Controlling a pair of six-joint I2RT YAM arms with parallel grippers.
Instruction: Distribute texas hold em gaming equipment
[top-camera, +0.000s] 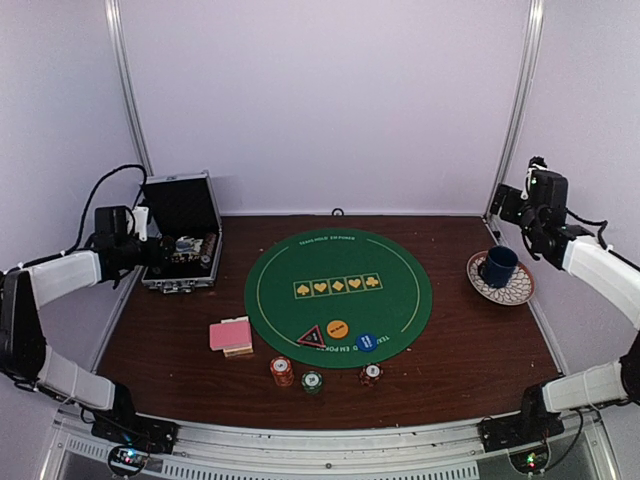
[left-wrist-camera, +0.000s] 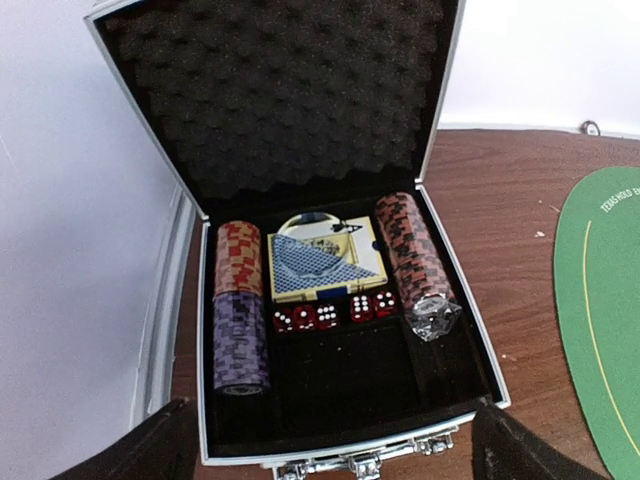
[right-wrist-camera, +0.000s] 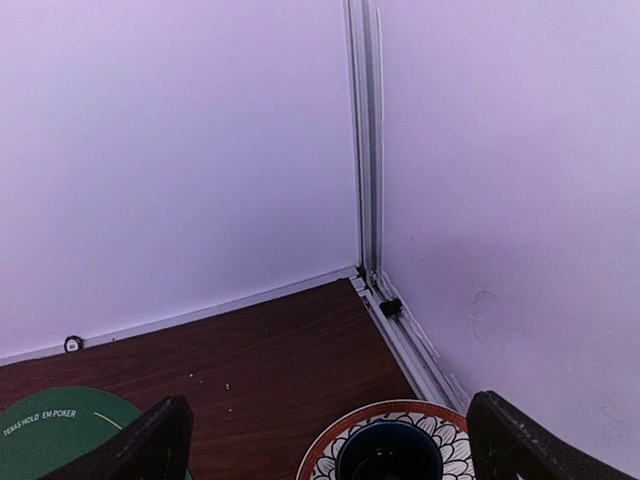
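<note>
My table (top-camera: 480, 340) is dark brown wood, boxed in by pale lilac walls (top-camera: 330, 100), and a round green mat (top-camera: 338, 295) lies at its middle. Both my tools stand wide and hold nothing. The left gripper (left-wrist-camera: 330, 450) faces the open black case (left-wrist-camera: 330, 390) at the left edge, and the right gripper (right-wrist-camera: 325, 440) hangs near the patterned plate (top-camera: 518, 291).

The pink-backed cards (top-camera: 230, 334) lie just left of the mat. The red triangle (top-camera: 311, 337), orange disc (top-camera: 338, 328) and blue disc (top-camera: 366, 342) sit on its near part. The orange chips (top-camera: 282, 371), green chips (top-camera: 312, 381) and red-white chips (top-camera: 371, 375) stand just before it.

My right wrist view cuts off the plate, and the discs' print is too small to read.
</note>
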